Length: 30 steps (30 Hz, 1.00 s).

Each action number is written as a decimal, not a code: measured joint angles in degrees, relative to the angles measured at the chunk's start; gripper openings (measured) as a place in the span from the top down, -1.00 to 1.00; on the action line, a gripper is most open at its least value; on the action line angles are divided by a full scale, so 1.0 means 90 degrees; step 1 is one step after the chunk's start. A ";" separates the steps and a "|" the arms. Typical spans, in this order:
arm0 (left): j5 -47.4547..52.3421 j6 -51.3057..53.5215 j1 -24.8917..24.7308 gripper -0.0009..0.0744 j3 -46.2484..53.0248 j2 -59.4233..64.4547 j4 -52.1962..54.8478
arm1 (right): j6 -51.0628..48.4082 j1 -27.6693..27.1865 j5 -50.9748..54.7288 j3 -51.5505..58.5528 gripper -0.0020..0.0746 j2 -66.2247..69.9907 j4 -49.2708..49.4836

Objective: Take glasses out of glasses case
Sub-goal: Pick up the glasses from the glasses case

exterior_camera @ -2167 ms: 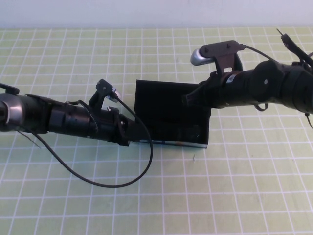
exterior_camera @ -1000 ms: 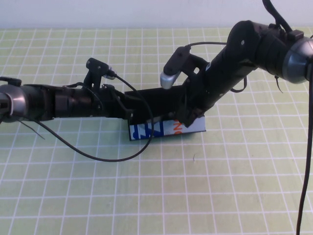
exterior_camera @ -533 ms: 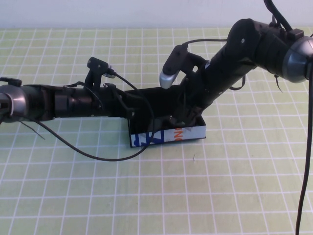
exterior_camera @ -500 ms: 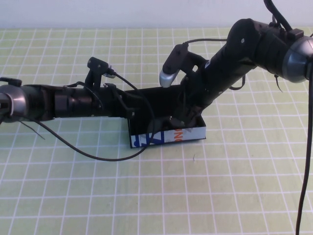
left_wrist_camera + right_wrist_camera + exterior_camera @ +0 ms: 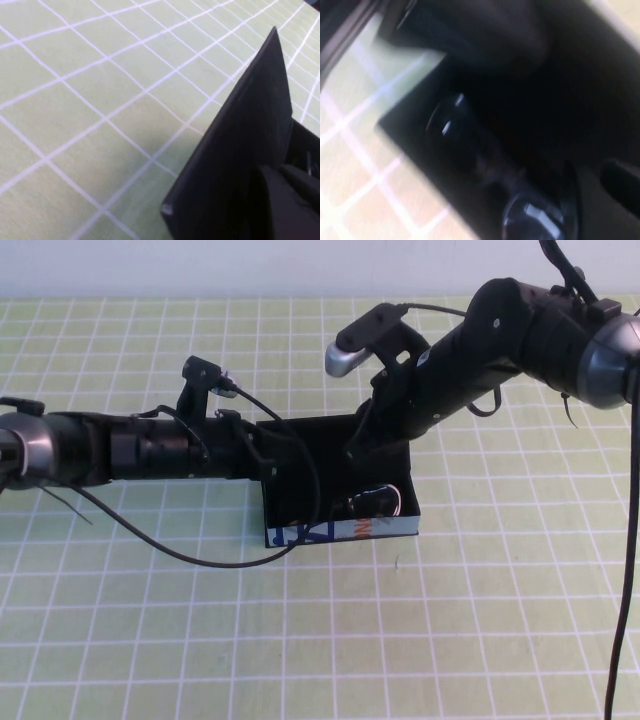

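The glasses case (image 5: pixel 300 475) lies open on the green grid mat, its white printed strip (image 5: pixel 340 531) facing me. The black glasses (image 5: pixel 372 502) lie inside it at the right end, close to the front wall. Their dark lenses (image 5: pixel 450 120) show blurred in the right wrist view. My left gripper (image 5: pixel 262 465) is at the case's left end, shut on its upright black panel (image 5: pixel 240 135). My right gripper (image 5: pixel 356 446) hangs above the case's back right part, clear of the glasses.
A loose black cable (image 5: pixel 240 562) loops from the left arm down onto the mat in front of the case. The right arm's silver-tipped camera (image 5: pixel 345 355) stands behind the case. Bare mat lies in front and to the right.
My right gripper has moved level, further in over the case. The glasses stay inside and now show. The case's front strip has dropped lower. The left arm has moved and risen a little.
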 joint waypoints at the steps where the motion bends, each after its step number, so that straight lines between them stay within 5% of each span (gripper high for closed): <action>1: 0.0040 -0.0085 0.0000 0.99 0.0000 0.0000 0.0091 | 0.0133 0.0000 -0.0129 0.0000 0.81 0.0000 0.0000; 12: 0.0631 -0.1177 0.0000 0.99 -0.0010 0.0000 0.2027 | 0.0491 0.0000 -0.0623 0.0000 0.90 0.0173 0.0030; 30: 0.0721 -0.1627 0.0000 0.99 -0.0024 -0.0025 0.2542 | 0.1034 0.0000 -0.1372 0.0000 0.91 0.0734 0.0264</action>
